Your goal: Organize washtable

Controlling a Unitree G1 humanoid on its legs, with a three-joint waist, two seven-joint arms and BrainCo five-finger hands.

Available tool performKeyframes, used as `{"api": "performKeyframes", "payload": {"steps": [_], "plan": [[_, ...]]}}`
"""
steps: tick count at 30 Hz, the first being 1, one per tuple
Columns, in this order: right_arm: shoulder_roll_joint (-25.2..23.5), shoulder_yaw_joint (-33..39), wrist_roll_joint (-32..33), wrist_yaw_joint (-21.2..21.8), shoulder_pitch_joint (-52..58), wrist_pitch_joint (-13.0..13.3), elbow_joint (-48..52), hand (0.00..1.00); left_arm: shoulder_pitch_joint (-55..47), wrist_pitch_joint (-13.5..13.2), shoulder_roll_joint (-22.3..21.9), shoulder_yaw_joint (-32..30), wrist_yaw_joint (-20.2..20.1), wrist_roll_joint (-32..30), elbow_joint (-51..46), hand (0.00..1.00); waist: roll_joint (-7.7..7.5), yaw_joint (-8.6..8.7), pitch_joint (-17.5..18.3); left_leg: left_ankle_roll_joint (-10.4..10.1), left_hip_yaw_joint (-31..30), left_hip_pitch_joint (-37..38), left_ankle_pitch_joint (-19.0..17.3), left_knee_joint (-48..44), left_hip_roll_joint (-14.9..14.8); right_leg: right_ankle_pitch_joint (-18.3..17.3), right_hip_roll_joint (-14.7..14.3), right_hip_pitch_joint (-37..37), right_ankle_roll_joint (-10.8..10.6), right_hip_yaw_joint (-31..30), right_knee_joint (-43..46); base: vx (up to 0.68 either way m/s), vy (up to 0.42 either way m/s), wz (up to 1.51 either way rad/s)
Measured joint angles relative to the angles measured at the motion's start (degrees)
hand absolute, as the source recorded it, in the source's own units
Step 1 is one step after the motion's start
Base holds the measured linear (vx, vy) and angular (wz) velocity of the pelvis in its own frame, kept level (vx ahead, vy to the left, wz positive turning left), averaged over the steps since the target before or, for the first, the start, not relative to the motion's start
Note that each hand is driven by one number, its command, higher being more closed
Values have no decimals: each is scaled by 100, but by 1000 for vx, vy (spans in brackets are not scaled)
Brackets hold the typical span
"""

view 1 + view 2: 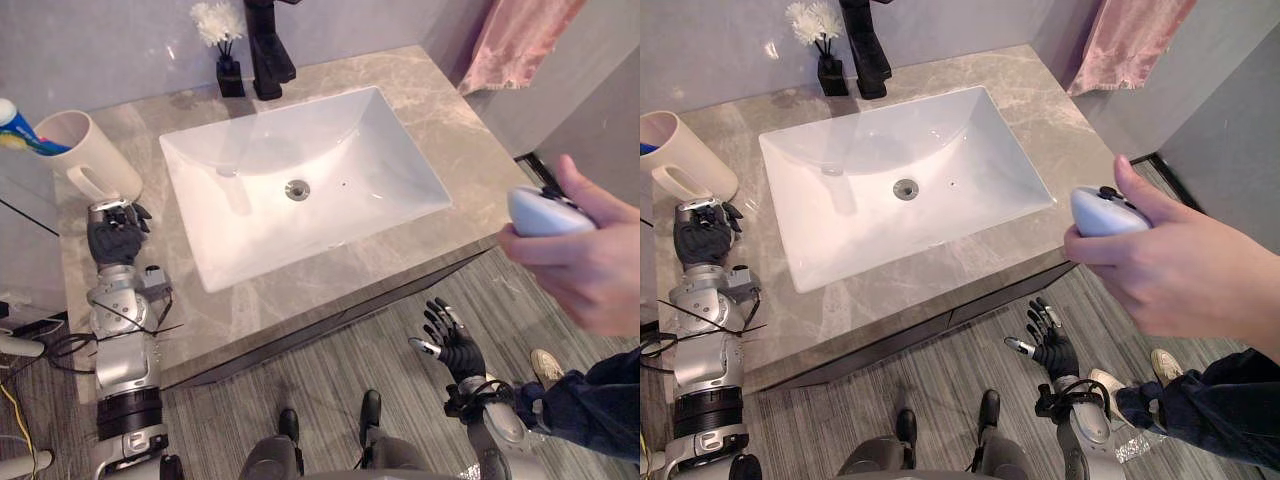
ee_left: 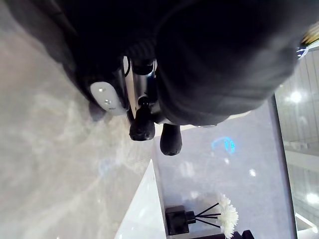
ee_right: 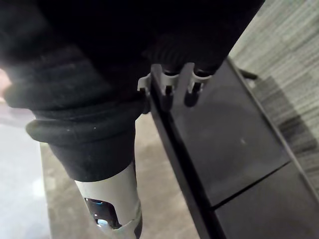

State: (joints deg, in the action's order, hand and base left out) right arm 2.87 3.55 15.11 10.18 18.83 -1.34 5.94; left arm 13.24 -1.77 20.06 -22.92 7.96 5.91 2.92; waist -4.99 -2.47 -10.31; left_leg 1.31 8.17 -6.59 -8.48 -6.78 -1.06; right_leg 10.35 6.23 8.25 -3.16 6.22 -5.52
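Note:
A cream mug (image 1: 85,150) with a handle stands at the counter's left end, and a blue and white tube (image 1: 18,130) sticks out of it. My left hand (image 1: 115,238) rests on the grey marble counter (image 1: 450,130) just in front of the mug, close to its handle. Its fingers (image 2: 142,127) are curled under with nothing seen between them. My right hand (image 1: 455,345) hangs below the counter's front edge over the floor, fingers spread and empty.
A white rectangular sink (image 1: 400,200) fills the counter's middle, with a black faucet (image 1: 265,45) behind it. Beside the faucet is a black vase with white flowers (image 1: 225,45). A pink towel (image 1: 515,40) hangs at the back right. A person's hand (image 1: 585,260) holds a white controller (image 1: 540,212) at the right. The dark cabinet front (image 3: 224,149) lies below.

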Motion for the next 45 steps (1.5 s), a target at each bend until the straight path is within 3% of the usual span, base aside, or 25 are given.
{"api": "performKeyframes", "payload": {"steps": [23, 32, 35, 40, 45], "plan": [[-1, -9, 1, 21, 5, 41, 44, 0, 50, 13, 34, 62, 66, -202, -16, 100, -7, -2, -164, 2, -4, 97, -1, -4, 0, 38, -1, -102, -5, 14, -1, 0, 0, 0], [-1, -8, 2, 97, -21, 40, 46, 0, -324, -33, -181, 124, -205, -149, -311, 100, 10, -7, -164, 5, -41, 219, 1, 0, 7, 35, 1, -242, -4, 139, -2, 0, -2, 1], [2, -8, 4, 120, -100, 41, 45, 0, -425, -74, -181, 199, -292, -76, -312, 100, 51, -6, -140, 14, -63, 257, 8, -2, 14, 31, 6, -286, -4, 163, -2, -10, -5, 4], [130, -6, 4, 120, -108, 41, 14, 0, -661, -2, -401, 284, -311, 21, -300, 100, 260, 9, 29, 35, -188, 275, 35, 0, 38, 27, 23, -363, 0, 304, -2, -1, -3, 12], [146, -6, 5, 121, -99, 41, -13, 0, -825, 50, -412, 418, -307, 26, -219, 100, 257, 11, 245, 22, -234, 327, 113, 88, 94, -23, 40, -405, 45, 333, -2, -12, -1, 7]]}}
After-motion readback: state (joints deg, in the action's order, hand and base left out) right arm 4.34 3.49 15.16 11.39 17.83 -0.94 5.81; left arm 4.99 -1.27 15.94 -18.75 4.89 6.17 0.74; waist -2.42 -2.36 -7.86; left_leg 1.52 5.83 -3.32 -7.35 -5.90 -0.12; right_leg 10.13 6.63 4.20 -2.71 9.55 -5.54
